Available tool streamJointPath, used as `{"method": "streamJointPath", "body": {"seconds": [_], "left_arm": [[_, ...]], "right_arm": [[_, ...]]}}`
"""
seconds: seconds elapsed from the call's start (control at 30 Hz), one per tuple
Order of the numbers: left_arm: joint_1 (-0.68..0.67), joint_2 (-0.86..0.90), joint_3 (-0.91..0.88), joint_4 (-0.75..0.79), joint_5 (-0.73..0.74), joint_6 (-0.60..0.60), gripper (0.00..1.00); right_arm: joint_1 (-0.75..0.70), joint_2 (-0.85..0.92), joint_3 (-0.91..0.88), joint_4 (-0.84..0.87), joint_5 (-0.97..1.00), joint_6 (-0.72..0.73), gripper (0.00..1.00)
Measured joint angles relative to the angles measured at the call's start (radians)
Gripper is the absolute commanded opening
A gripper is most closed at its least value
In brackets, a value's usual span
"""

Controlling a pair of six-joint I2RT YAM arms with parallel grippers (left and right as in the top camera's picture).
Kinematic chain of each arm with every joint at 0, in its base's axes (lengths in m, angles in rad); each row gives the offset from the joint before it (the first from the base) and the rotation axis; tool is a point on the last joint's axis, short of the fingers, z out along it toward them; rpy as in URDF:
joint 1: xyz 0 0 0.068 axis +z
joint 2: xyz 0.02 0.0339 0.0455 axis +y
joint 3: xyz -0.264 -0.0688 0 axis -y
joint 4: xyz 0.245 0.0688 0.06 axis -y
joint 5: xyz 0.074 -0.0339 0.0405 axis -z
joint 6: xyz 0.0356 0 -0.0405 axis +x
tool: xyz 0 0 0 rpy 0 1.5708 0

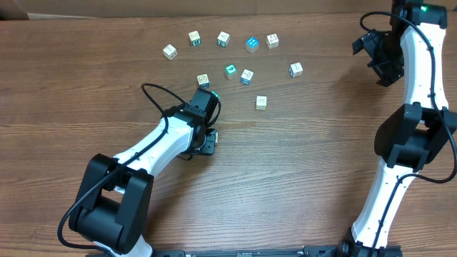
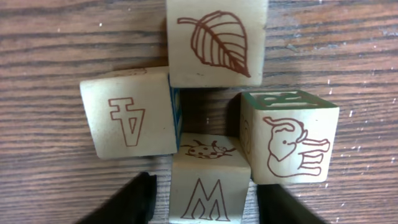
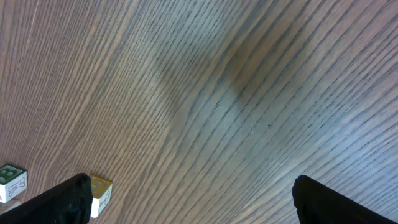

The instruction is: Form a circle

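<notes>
Overhead: scattered cubes (image 1: 246,76) are seen beyond the left claw (image 1: 208,143), well apart from the right claw (image 1: 376,61). Left wrist: the circle (image 2: 208,149) lies just ahead, its nearest cube straddled, ungripped, by part-open jaws. Right wrist: the fingers (image 3: 62,199) are spread wide, empty.

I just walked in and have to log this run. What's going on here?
The left gripper is down at a tight circle of four cubes: the leaf cube, 4 cube, elephant cube and M cube. Its fingers flank the M cube but look just clear of it, so nothing seems held. The right gripper hangs wide open over bare table. Other cubes lie scattered farther off.
</notes>
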Motion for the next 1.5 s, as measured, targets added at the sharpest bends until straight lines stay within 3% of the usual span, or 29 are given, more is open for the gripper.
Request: {"method": "streamJointPath", "body": {"seconds": [0.17, 0.37, 0.7, 0.9, 1.2, 1.5], "left_arm": [[0.000, 0.000, 0.000, -0.026, 0.000, -0.009, 0.59], [0.000, 0.000, -0.001, -0.069, 0.001, -0.009, 0.47], [0.000, 0.000, -0.001, -0.068, 0.001, -0.028, 0.40], [0.000, 0.000, -0.001, -0.057, 0.011, -0.040, 0.50], [0.000, 0.000, -0.001, -0.025, 0.011, -0.039, 0.34], [0.000, 0.000, -0.001, -0.026, 0.012, -0.065, 0.33]], "right_arm": [[0.000, 0.000, 0.000, 0.000, 0.000, 0.000, 1.00], [0.000, 0.000, 0.000, 0.000, 0.000, 0.000, 1.00], [0.000, 0.000, 0.000, 0.000, 0.000, 0.000, 1.00], [0.000, 0.000, 0.000, 0.000, 0.000, 0.000, 1.00], [0.000, 0.000, 0.000, 0.000, 0.000, 0.000, 1.00], [0.000, 0.000, 0.000, 0.000, 0.000, 0.000, 1.00]]}}
